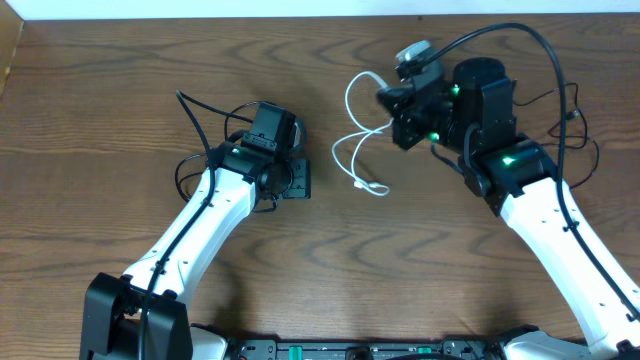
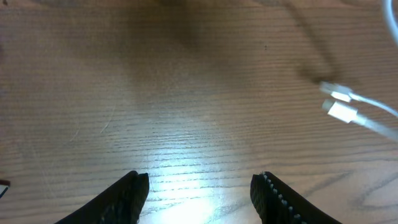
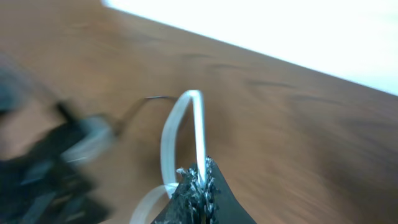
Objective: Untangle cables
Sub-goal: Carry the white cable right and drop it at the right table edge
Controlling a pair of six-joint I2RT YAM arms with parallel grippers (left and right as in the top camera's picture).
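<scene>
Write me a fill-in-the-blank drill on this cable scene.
The cable clamped in the right gripper is ___ in colour.
The left gripper is ___, with nothing between its fingers.
The left wrist view shows ___ plugs of that cable hanging just above the wooden table.
Missing words: white; open; two.

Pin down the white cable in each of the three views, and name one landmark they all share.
Overhead: the white cable loops right of centre, held by the right end effector.
Left wrist: only its two plugs and a short stretch show, at the right edge.
Right wrist: a blurred loop at centre, pinched in the shut fingers.
Shared landmark: the wooden table.
</scene>
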